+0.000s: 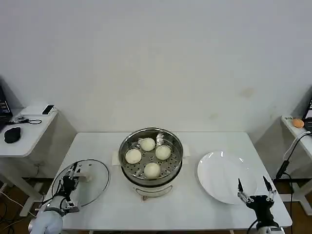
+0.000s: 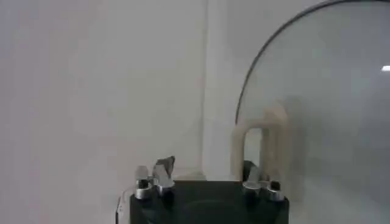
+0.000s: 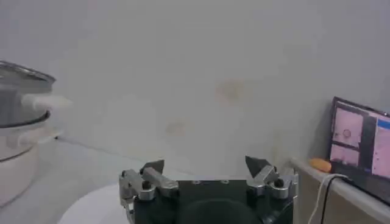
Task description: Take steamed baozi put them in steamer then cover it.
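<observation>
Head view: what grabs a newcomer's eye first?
The steamer at table centre, uncovered, with four baozi inside. Left of it the cover lies flat on the table, with the left gripper open by its handle. At right the plate sits bare, the right gripper open at its near edge.

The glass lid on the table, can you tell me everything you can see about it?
The cover is a round lid of clear glass with a thin metal rim and a cream-white handle standing up at its centre. It lies flat on the white table, to the robot's left of the steamer and apart from it, so the pot is not yet covered. The left gripper is over the lid by the handle, fingers open; whether they touch it cannot be told.
</observation>
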